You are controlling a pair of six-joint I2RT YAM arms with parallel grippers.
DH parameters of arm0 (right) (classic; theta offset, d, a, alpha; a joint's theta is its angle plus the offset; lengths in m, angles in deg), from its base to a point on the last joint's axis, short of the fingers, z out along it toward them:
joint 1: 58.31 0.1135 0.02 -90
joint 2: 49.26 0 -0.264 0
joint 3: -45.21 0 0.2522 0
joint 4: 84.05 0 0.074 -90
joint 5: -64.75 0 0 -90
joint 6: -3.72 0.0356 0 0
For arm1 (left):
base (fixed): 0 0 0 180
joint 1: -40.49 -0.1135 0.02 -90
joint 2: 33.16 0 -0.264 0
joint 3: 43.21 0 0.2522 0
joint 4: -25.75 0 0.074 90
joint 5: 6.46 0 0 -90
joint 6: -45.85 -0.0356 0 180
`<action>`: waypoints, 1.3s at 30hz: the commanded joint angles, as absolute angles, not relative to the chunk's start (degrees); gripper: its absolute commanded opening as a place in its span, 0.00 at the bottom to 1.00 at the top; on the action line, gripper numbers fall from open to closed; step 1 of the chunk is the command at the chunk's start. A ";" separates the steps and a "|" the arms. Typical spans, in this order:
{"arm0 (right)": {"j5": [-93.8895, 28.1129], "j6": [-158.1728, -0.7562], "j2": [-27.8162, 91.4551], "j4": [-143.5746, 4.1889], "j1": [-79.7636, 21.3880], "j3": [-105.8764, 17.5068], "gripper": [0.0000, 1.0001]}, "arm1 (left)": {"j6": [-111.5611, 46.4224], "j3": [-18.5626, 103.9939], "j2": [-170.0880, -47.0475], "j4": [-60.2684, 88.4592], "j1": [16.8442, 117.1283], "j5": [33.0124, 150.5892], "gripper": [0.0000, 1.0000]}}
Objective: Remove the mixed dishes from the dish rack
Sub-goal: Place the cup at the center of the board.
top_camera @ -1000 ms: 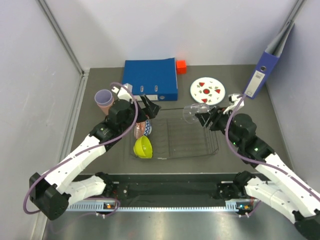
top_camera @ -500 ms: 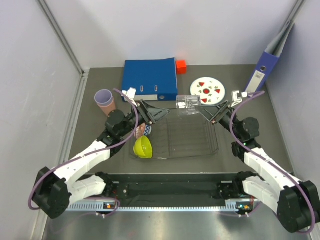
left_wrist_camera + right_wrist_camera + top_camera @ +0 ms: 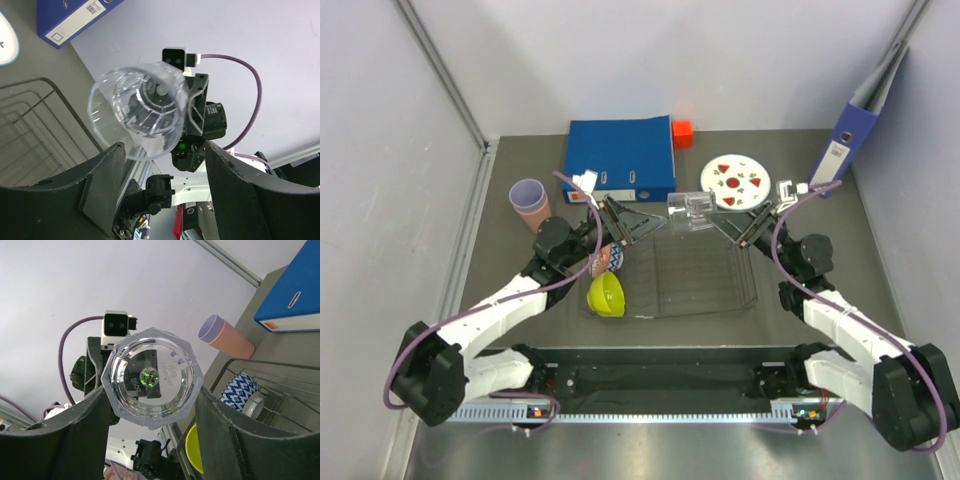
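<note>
My right gripper (image 3: 718, 218) is shut on the clear tumbler (image 3: 689, 209) and holds it on its side in the air above the back edge of the dish rack (image 3: 705, 275). In the right wrist view the tumbler's base (image 3: 152, 377) sits between my fingers (image 3: 215, 440). My left gripper (image 3: 642, 225) is open and empty, facing the tumbler's mouth (image 3: 137, 115) from a short gap. The lime-yellow bowl (image 3: 606, 294) and the brown-blue patterned bowl (image 3: 610, 258) are at the rack's left end. The stacked lilac and salmon-pink cups (image 3: 528, 200) and the white plate (image 3: 736, 180) are on the table.
A blue binder (image 3: 620, 158) lies behind the rack with a small orange-red cube (image 3: 682, 132) at its right corner. A second blue binder (image 3: 845, 145) leans on the right wall. Grey walls close in the left, back and right sides.
Both grippers have tilted up and risen. The right one lifted the tumbler from over the rack's back right corner and carried it left; the left gripper now faces its mouth.
</note>
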State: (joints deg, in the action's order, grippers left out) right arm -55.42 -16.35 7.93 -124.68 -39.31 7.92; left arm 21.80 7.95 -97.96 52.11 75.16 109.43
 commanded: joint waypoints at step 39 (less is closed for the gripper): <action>-22.52 -51.56 -2.94 -70.55 -32.04 -6.35 1.00 | -13.39 55.26 -102.50 -33.58 76.01 50.96 0.00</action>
